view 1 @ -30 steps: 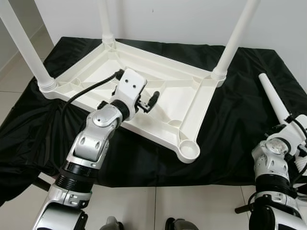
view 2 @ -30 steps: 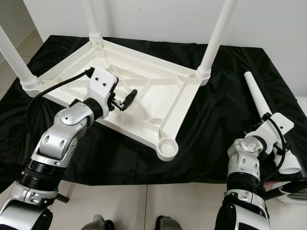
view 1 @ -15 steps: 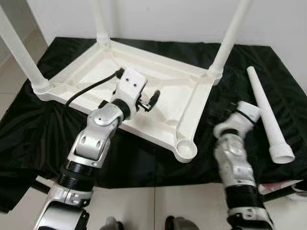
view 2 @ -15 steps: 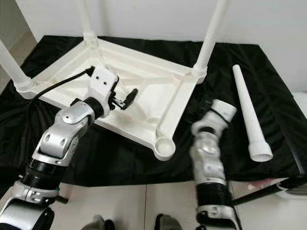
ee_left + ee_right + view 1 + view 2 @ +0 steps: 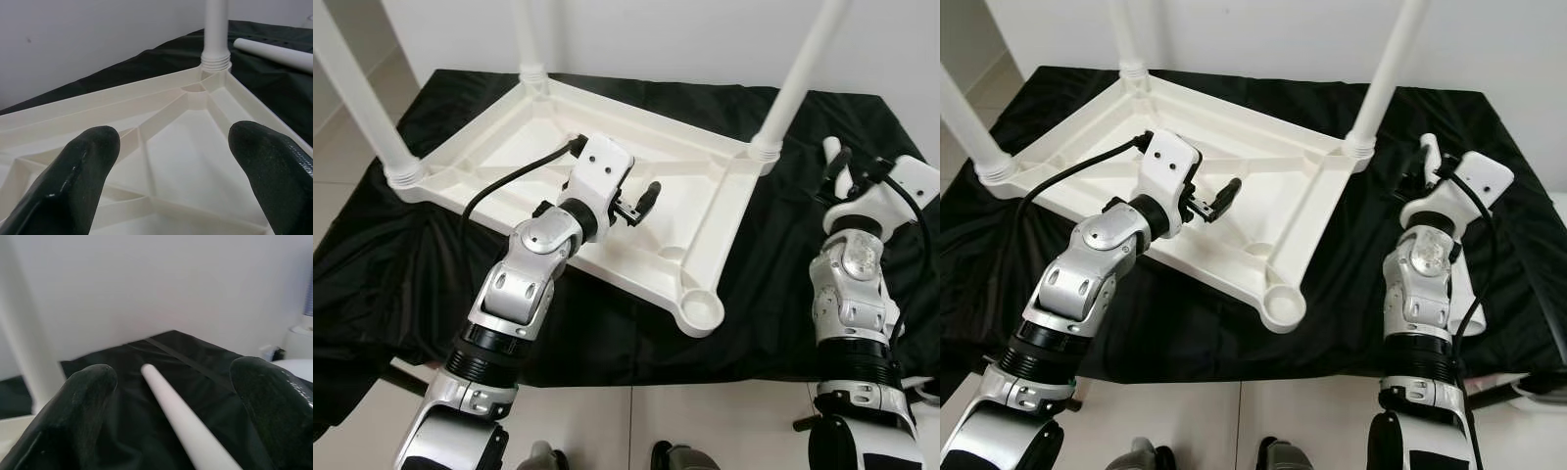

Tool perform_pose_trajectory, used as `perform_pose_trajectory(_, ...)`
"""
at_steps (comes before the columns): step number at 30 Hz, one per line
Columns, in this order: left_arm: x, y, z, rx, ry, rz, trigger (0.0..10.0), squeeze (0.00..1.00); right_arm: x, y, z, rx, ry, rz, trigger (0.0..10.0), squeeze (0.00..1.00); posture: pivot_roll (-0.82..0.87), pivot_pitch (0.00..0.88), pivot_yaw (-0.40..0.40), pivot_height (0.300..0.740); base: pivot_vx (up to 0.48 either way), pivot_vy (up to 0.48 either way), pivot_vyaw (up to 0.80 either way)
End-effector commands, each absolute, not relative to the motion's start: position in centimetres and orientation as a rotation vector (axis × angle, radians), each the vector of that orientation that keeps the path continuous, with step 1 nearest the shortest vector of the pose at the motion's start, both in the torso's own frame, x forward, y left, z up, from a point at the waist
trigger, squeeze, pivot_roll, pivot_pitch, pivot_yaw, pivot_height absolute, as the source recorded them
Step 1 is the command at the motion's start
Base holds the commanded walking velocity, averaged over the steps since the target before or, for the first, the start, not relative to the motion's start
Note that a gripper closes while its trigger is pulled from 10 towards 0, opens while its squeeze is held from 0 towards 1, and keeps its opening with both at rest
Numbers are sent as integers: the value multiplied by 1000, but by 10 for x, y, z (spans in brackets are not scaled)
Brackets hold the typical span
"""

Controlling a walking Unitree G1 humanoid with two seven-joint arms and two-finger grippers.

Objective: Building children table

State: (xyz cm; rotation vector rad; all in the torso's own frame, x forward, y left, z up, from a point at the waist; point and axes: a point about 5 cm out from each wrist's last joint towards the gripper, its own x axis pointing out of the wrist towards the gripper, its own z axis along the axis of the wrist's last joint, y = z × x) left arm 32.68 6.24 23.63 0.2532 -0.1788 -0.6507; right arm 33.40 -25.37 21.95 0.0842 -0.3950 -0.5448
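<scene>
Right gripper now raised over smooth tapered leg, ribbed tabletop upturned

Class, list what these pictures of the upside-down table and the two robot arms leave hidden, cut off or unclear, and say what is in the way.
- Loose leg: in the right eye view the right arm covers most of it; its wide end cannot be judged.
- Three fitted legs, e.g.: tops cut off by the head views' upper edge.
- Empty corner socket: its depth and inside are not readable.
- Black cloth: it covers whatever supports the table frame.
- Left tool: open above the frame; contact unclear.
</scene>
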Motion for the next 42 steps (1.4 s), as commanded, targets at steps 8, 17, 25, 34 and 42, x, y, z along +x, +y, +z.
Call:
perform_pose_trajectory(8,329,66,237,262,-184,-620,10000,0,328,-278,183,97,-173,-690,10000,0,-63,131,8,740,0,0,0)
perform_pose_trajectory(17,330,68,239,269,-188,-613,10000,0,325,-289,159,78,-25,-736,10000,0,-59,123,6,740,0,0,0)
perform_pose_trajectory(25,330,66,240,268,-195,-615,10000,0,327,-282,153,46,20,-702,10000,0,-61,116,1,740,0,0,0)
perform_pose_trajectory(34,330,63,243,261,-207,-618,10000,0,332,-263,150,48,43,-613,10000,0,-63,110,-7,740,0,0,0)
perform_pose_trajectory(42,331,59,245,253,-220,-620,10000,0,342,-204,166,185,-67,-211,10000,0,-66,107,-14,740,0,0,0)
